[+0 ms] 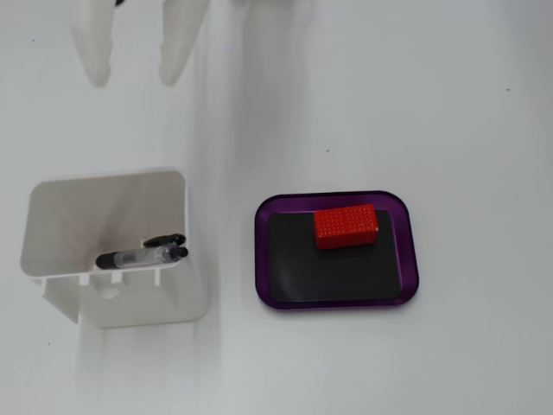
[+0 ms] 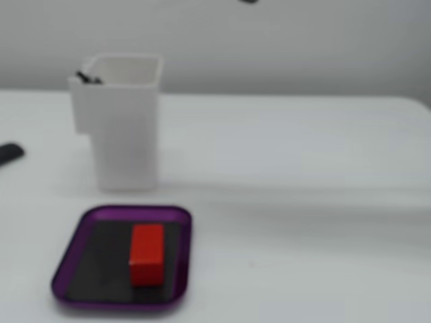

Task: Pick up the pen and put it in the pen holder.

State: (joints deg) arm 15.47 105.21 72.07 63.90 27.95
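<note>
- Pen (image 1: 143,256) lies inside the white pen holder (image 1: 52,216), leaning against its lower wall in the top-down fixed view; you can judge placement done.
- Gripper (image 1: 134,65) sits at the top edge, fingers apart, empty, well clear of the holder.
- Red block (image 1: 345,226) rests on purple tray (image 1: 410,251), unrelated.
- No readable writing anywhere.

We see a white table (image 1: 449,104) carrying two things: a white pen holder (image 1: 112,251) at left in a fixed view, and a purple tray (image 1: 337,304) (black inside) just beside it, approx. parallel, not touching.
</note>
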